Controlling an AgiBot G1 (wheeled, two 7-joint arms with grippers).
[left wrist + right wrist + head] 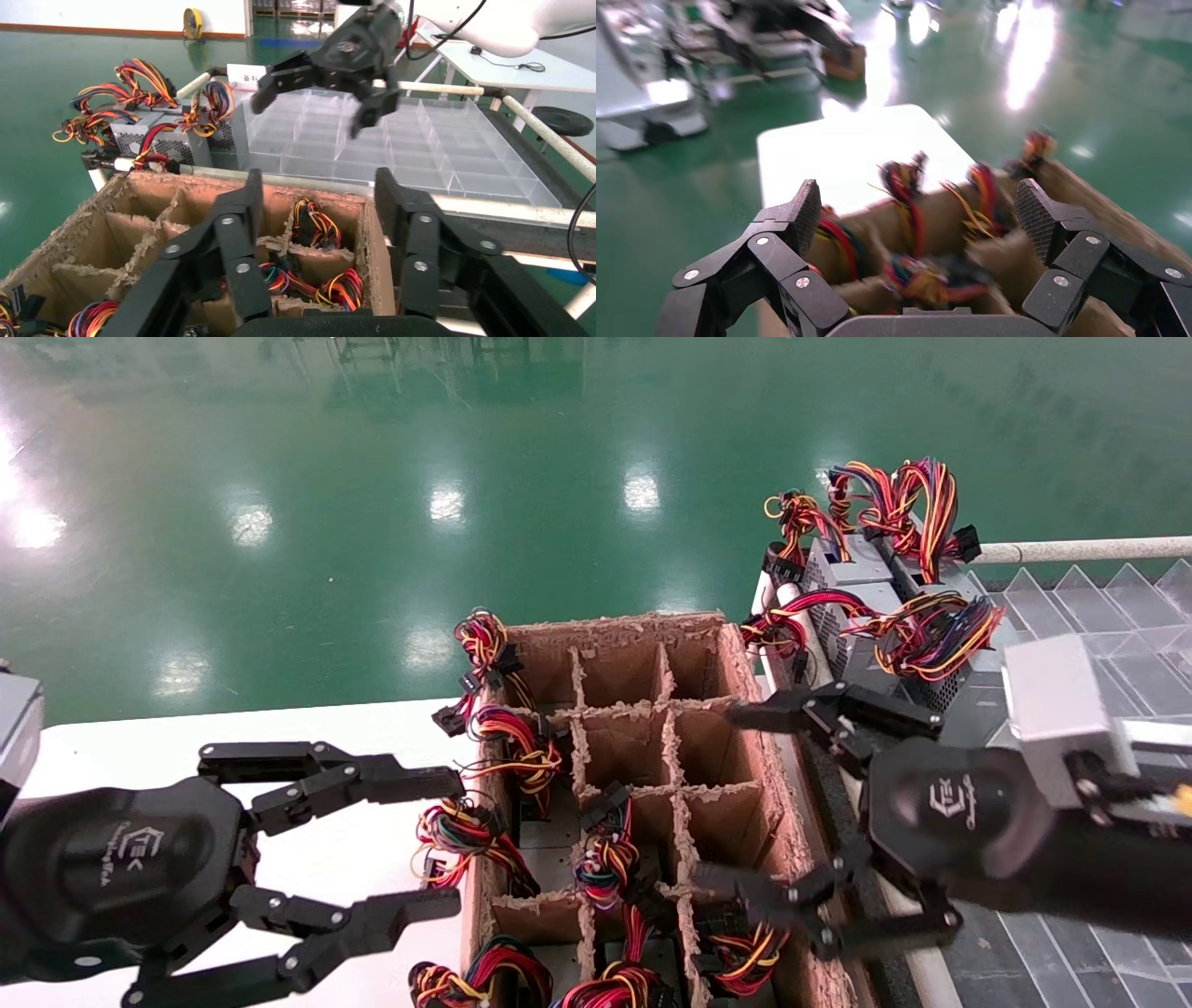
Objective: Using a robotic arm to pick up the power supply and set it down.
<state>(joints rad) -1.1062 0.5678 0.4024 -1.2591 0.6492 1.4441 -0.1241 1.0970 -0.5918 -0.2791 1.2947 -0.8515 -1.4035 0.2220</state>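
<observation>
Several power supplies stand in the cells of a brown cardboard divider box [643, 626]; mostly their coloured wire bundles [605, 864] show. More silver-grey power supplies [861, 575] with mesh sides lie just beyond the box, at the far right. My right gripper [717, 796] hangs open above the box's right-hand cells, holding nothing. In the right wrist view its fingertips [917, 203] frame blurred wire bundles [926, 270] below. My left gripper [454, 842] is open over the white table, beside the box's left wall. In the left wrist view it [318, 184] faces bundles [316, 221] in the box.
A clear plastic divider tray [1099, 607] lies to the right of the box, bounded by a white rail [1080, 549]. The white table [326, 738] holds the box. A green floor [372, 477] lies beyond. The silver supplies [140, 137] and my right gripper [307, 116] also appear in the left wrist view.
</observation>
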